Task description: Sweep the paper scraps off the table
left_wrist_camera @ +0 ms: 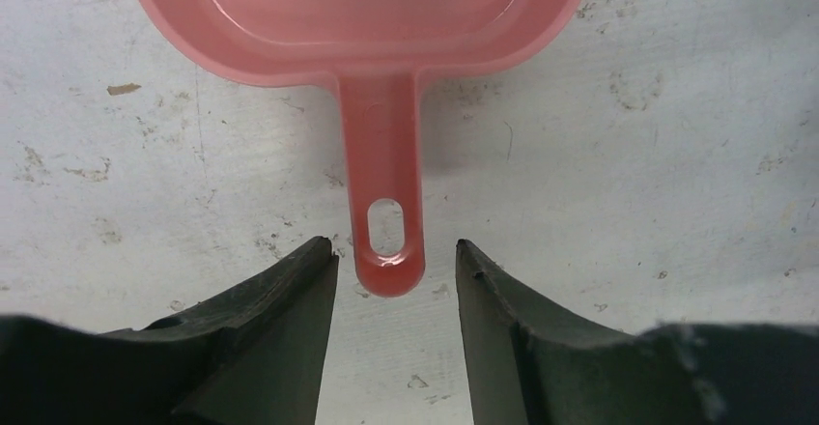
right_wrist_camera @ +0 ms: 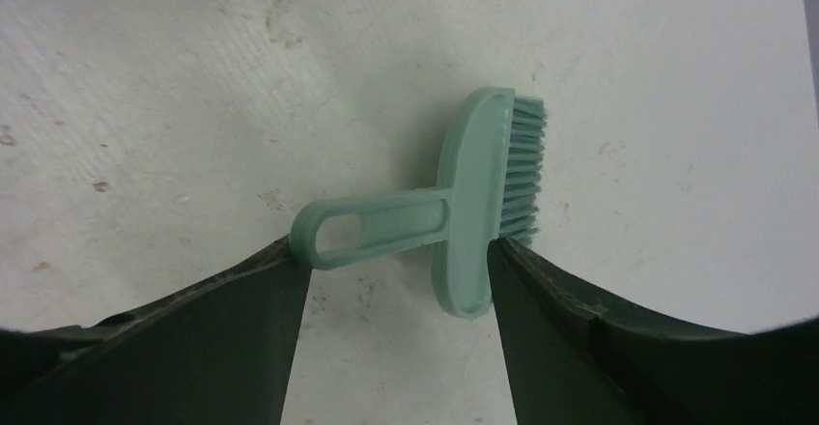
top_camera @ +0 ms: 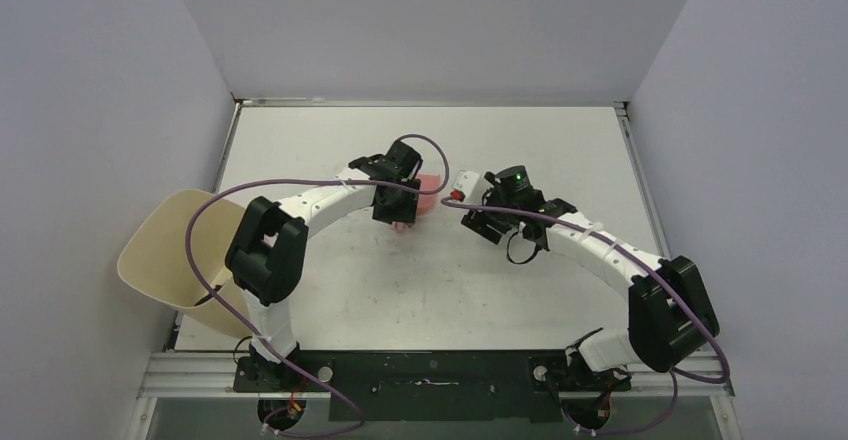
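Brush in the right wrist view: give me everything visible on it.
The brush is pale teal plastic: an oval head with short matching bristles along its right side, and a flat handle running left, ending in a slotted hanging hole. It lies on its side on the white table, bristles pointing sideways rather than down. It sits just ahead of the right gripper, whose jaws stand open either side; whether the fingertips touch it cannot be told.

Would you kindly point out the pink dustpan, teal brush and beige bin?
pink dustpan (left_wrist_camera: 383, 169), left wrist view, on its handle.
teal brush (right_wrist_camera: 475, 193), right wrist view, on its head.
beige bin (top_camera: 158, 248), top external view, on its inner wall.
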### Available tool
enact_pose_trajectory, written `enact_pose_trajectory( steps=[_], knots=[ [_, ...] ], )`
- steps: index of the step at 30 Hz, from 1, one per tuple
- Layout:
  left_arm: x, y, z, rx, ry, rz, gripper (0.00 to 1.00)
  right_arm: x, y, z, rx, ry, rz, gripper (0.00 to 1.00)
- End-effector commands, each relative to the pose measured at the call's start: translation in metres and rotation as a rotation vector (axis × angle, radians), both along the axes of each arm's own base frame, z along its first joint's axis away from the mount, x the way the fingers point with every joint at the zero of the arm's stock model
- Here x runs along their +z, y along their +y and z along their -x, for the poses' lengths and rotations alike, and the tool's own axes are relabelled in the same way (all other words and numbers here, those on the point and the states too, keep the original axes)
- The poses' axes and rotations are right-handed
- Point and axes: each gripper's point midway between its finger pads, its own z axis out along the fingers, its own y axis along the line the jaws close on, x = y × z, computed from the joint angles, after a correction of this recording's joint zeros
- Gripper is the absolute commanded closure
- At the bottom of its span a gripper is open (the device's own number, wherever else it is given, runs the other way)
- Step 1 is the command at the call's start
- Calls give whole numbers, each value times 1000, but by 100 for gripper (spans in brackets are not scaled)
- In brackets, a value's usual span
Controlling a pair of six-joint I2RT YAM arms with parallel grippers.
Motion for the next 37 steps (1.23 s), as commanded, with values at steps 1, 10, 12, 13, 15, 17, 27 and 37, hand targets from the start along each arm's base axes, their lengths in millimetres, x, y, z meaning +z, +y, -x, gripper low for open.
enact_pose_trajectory(
  steps=[1,10,12,13,15,17,27,37],
  knots=[
    [45,-6,-4,-40,-73,68,53,37,24,13,37,92,-197,24],
    [101,10,1,-120,-310,111,49,102,-1,10,-78,118,-644,5],
    [104,10,5,-132,-409,162,48,109,-15,3,-159,57,-736,10],
    [108,7,8,-153,-461,204,45,111,-25,-2,-221,25,-771,10],
    [122,4,13,-182,-553,227,2,105,-35,-3,-284,42,-774,10],
    [132,8,16,-182,-625,161,4,104,-49,-8,-335,34,-734,10],
    [145,16,16,-106,-689,157,3,140,-137,-30,-839,-215,-811,10],
    [159,8,29,-200,-714,254,4,107,-128,-26,-759,-135,-792,10]
  ],
)
